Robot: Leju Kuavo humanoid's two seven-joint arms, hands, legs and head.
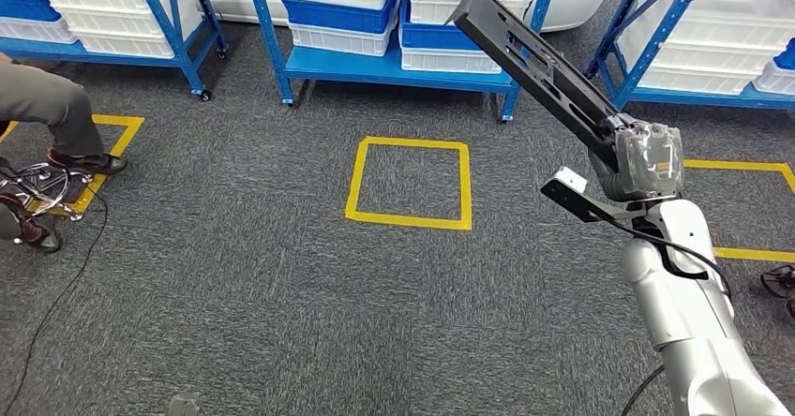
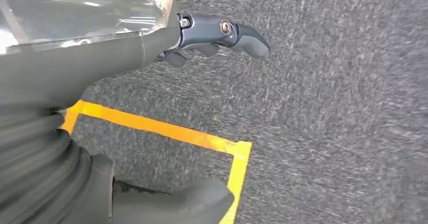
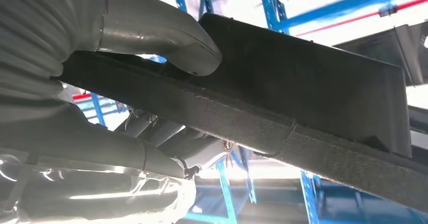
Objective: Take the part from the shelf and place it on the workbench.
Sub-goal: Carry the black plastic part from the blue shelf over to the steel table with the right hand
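Observation:
A long black plastic part (image 1: 539,65) sticks up and away from my right hand (image 1: 647,163), which grips its near end at the right of the head view. In the right wrist view the part (image 3: 313,88) is clamped between the thick thumb (image 3: 166,37) on one face and the darker fingers (image 3: 161,133) on the other. The blue shelves (image 1: 394,65) with white and blue bins stand behind the part's far end. My left hand (image 2: 151,42) hangs over grey carpet, its fingers (image 2: 237,32) apart and holding nothing.
A yellow taped square (image 1: 410,182) marks the carpet ahead, with more yellow tape at right (image 1: 750,210) and left (image 1: 112,144). A seated person's leg and shoe (image 1: 66,116) and a chair base (image 1: 37,191) are at the left. A cable (image 1: 66,285) trails across the floor.

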